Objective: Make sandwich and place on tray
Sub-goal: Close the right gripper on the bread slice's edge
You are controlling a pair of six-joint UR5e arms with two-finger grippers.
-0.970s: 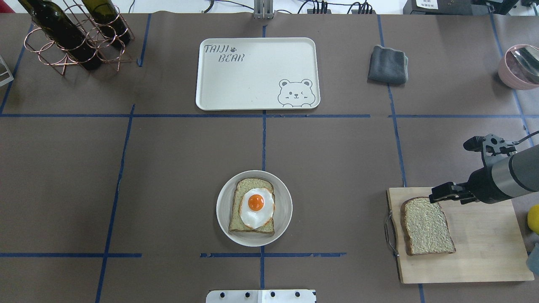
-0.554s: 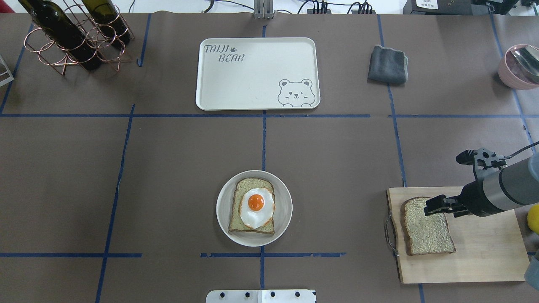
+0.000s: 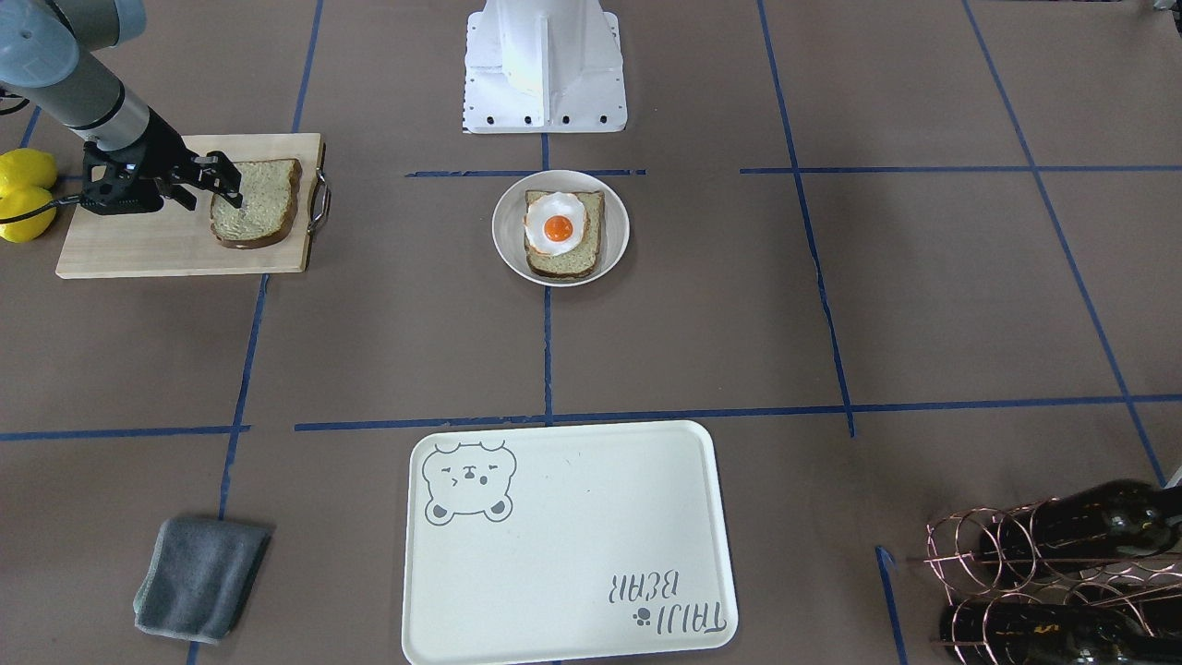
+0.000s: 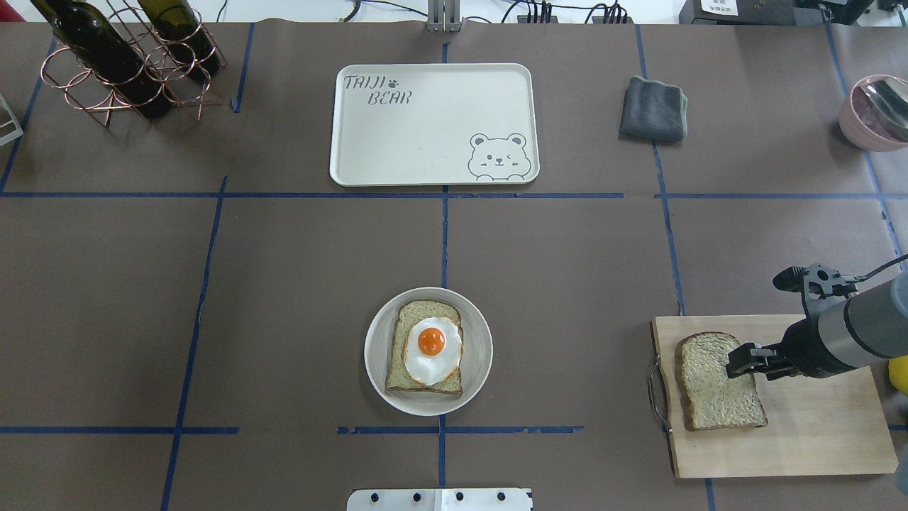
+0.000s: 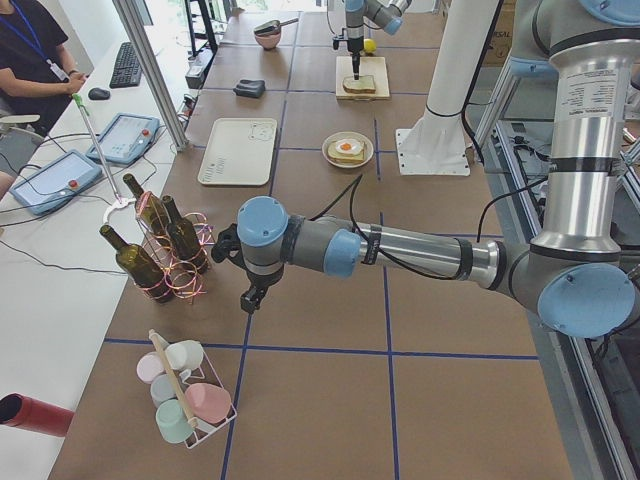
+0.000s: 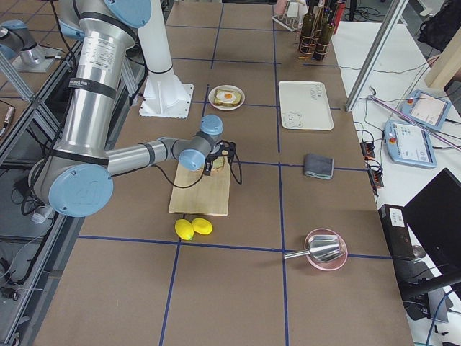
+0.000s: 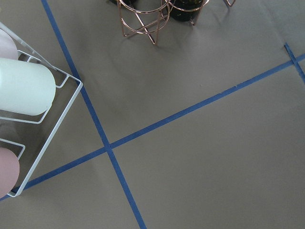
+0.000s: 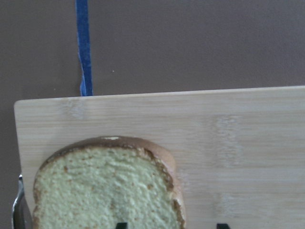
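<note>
One bare bread slice [image 4: 716,389] was pictured lying on the cutting board [image 4: 816,433] under the right gripper [image 4: 733,362], the nearer arm's jaws held apart astride its arm-side crust, while the left gripper [image 5: 250,298] hung empty, though whether it was open or closed could not be told.

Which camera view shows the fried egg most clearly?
The overhead exterior view: the fried egg lies uncovered on the bread slice in the round plate, large enough to show its orange yolk. The front-facing view shows it smaller; both side views show it tiny and far away; neither wrist view shows it at all.
</note>
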